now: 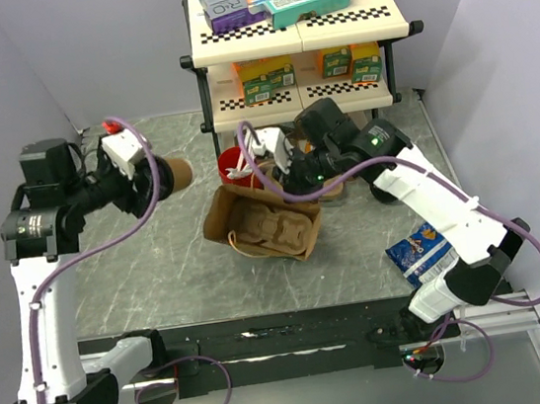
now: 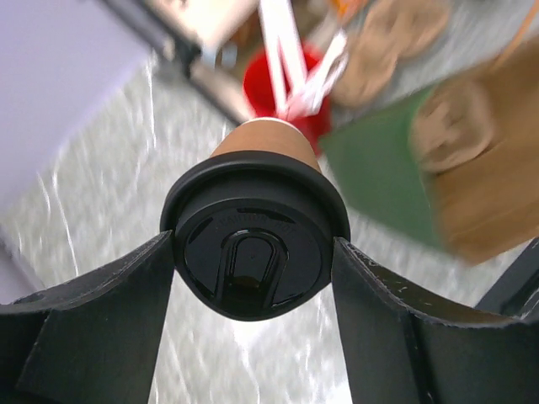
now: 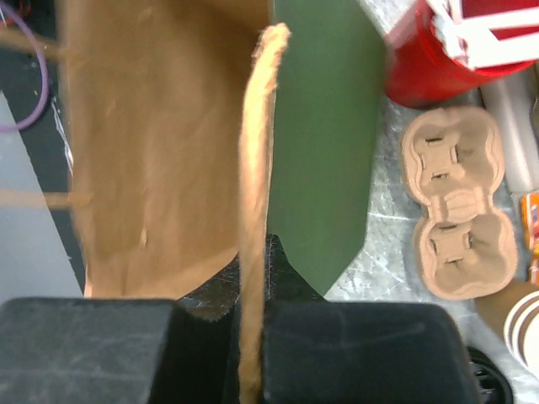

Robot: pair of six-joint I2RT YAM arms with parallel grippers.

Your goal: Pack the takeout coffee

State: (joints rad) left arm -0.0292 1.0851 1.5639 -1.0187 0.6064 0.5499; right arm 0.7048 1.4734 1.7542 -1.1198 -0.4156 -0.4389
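Jaws of the left gripper (image 2: 253, 252) clamp the takeout coffee (image 1: 178, 172) by its lid, one finger on each side of the rim. Cup is held off the table, lying on its side, base pointing toward the middle of the table. Looks: small brown paper body, round black plastic lid with a raised rim and an oval sip recess in the glossy top.

Jaws of the right gripper (image 3: 251, 278) are closed on the upper edge of the paper bag (image 3: 152, 143), thin brown edge pinched between the two black fingers. Green panel (image 3: 320, 143) sits right against that edge; can't tell if it is part of the bag.

Edges and room: grey marble table (image 1: 160, 276) shows between the coffee and the bag. Red cup (image 1: 234, 167) with white stirrers stands between the coffee and the right gripper, near the bag's back edge. Shelf rack (image 1: 298, 39) closes off the back; the wall is close behind the left arm. Blue snack bag (image 1: 421, 252) lies beside the right arm, well apart from the bag.

Views: only the left wrist view shows the lid face and finger contact. Only the right wrist view shows the pinch on the bag, plus a pulp cup carrier (image 3: 459, 202) flat on the table next to the red cup. Top view shows the bag upright with its mouth open and a carrier shape at it; whether in or on it, can't tell.
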